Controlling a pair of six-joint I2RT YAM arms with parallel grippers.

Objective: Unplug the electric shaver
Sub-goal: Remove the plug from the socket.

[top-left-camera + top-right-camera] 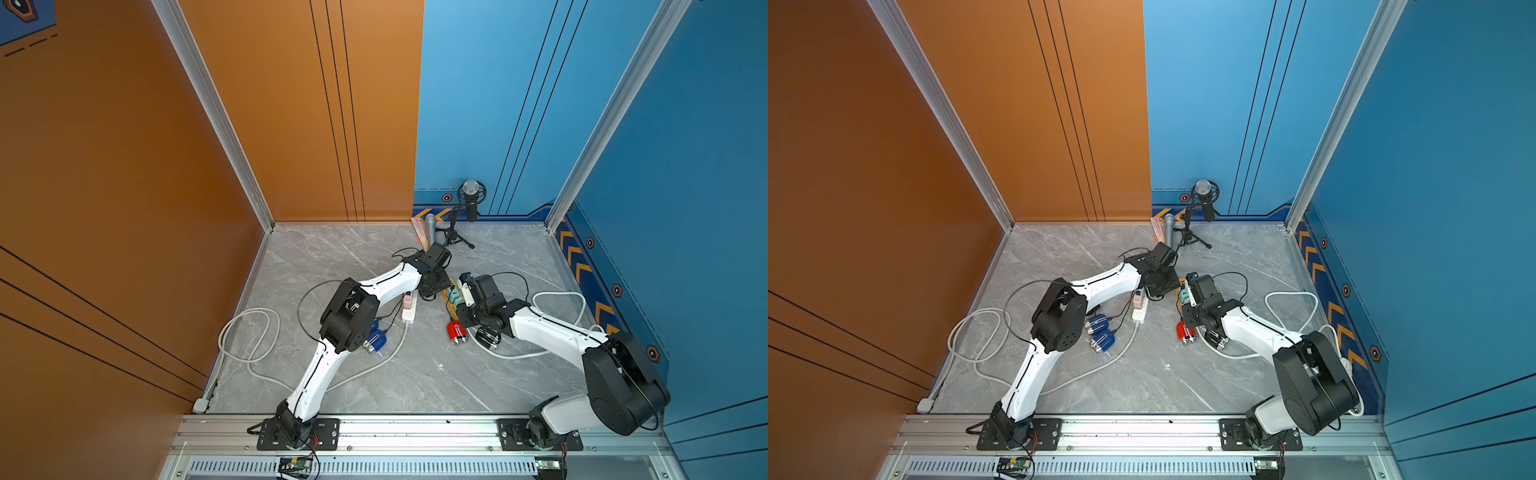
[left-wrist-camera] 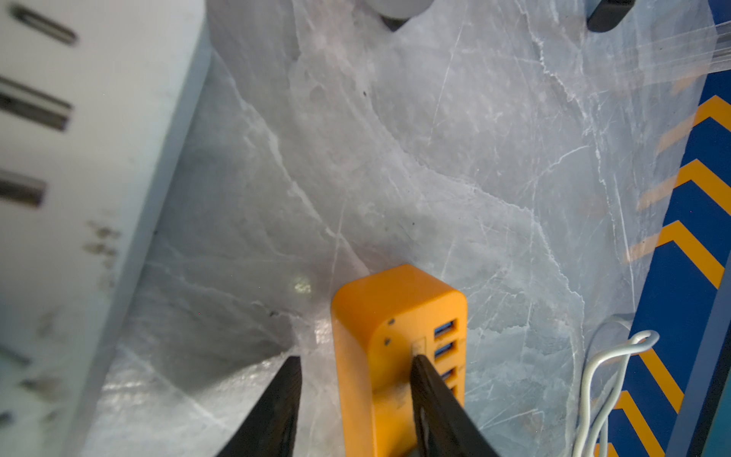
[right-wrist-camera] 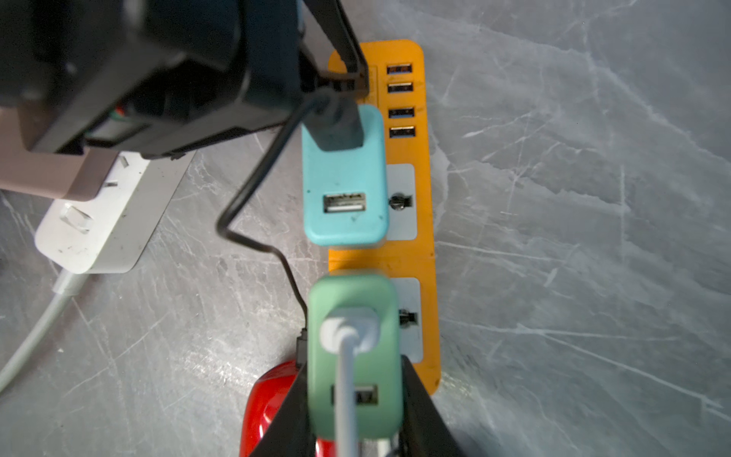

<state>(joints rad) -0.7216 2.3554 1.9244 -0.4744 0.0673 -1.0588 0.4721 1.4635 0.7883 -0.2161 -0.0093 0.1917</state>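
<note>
An orange power strip (image 3: pixel 407 253) lies on the marble floor with a cyan adapter (image 3: pixel 344 178) and a green adapter (image 3: pixel 379 356) plugged into it. A black cable (image 3: pixel 253 174) runs from the cyan adapter to the red electric shaver (image 3: pixel 269 399), which shows again in a top view (image 1: pixel 457 332). My right gripper (image 3: pixel 354 360) is closing on the green adapter, one finger on each side; a white cable leaves that adapter. My left gripper (image 2: pixel 355 358) is open astride the strip's USB end (image 2: pixel 379 316): one finger rests on top, the other stands clear of its side.
A white power strip (image 3: pixel 103 221) with a pink adapter (image 3: pixel 43 174) lies beside the orange one. Two blue shavers (image 1: pixel 1098 324) and a black one (image 1: pixel 486 336) lie near the arms. White cords (image 1: pixel 249 332) loop over the floor. Microphones (image 1: pixel 470 199) stand at the back wall.
</note>
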